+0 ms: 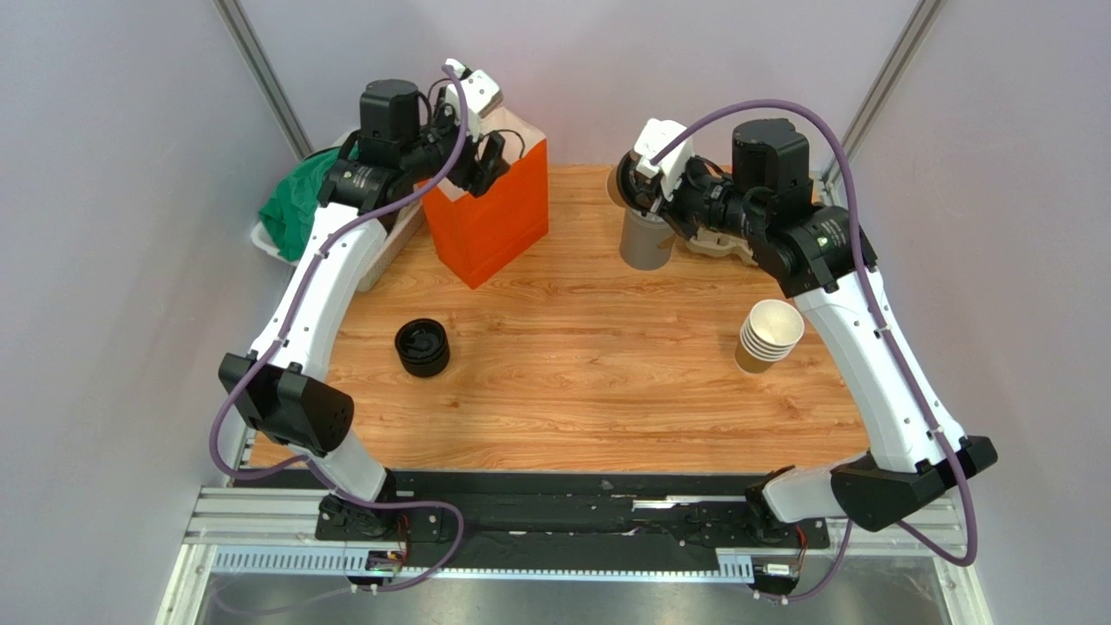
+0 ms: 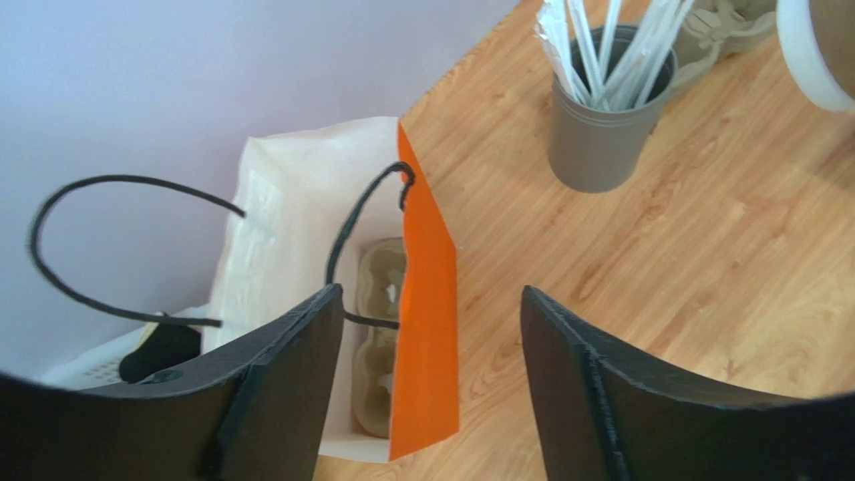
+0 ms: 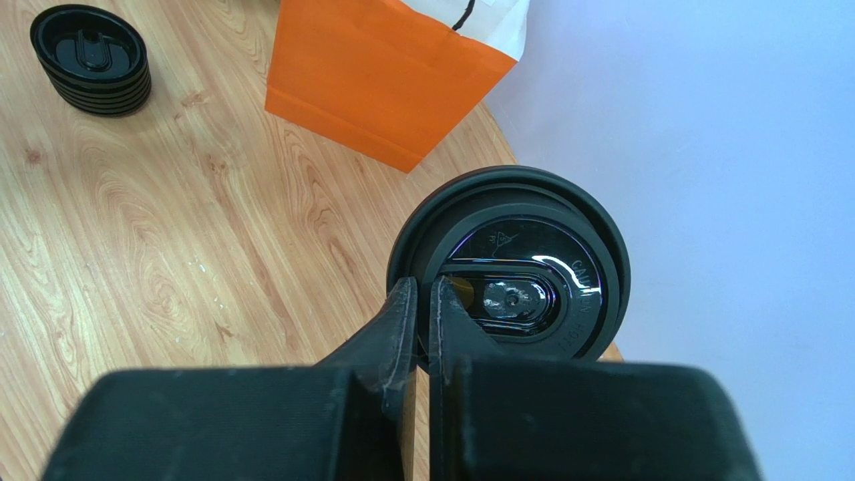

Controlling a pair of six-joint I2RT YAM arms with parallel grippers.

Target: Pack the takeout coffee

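Takeout coffee [image 1: 622,185] is held up in the air by the right gripper, right of centre, just beside grey straw cup [image 1: 643,237]. Only a bit of tan cup shows in top view. Its black lid [image 3: 509,263] fills the R wrist view, sip slot facing up. On that side the right gripper [image 3: 422,316] has fingers closed tight together, tips at near rim of lid. They pinch the rim, and cup is raised off bench. Over at far-left corner the left gripper [image 2: 432,296] hangs above orange bag [image 1: 496,215], fingers spread wide, nothing betw them. Bag mouth is open, pulp carrier [image 2: 379,331] lying at bottom, black handles [image 2: 351,230] arching across the opening.

Step looks like the move to bag. To do it well:
- Keep cup upright, clear the straw cup on the way.
- L side: catch a handle or bag wall to hold mouth open, so cup drops into a carrier pocket w/o snagging.
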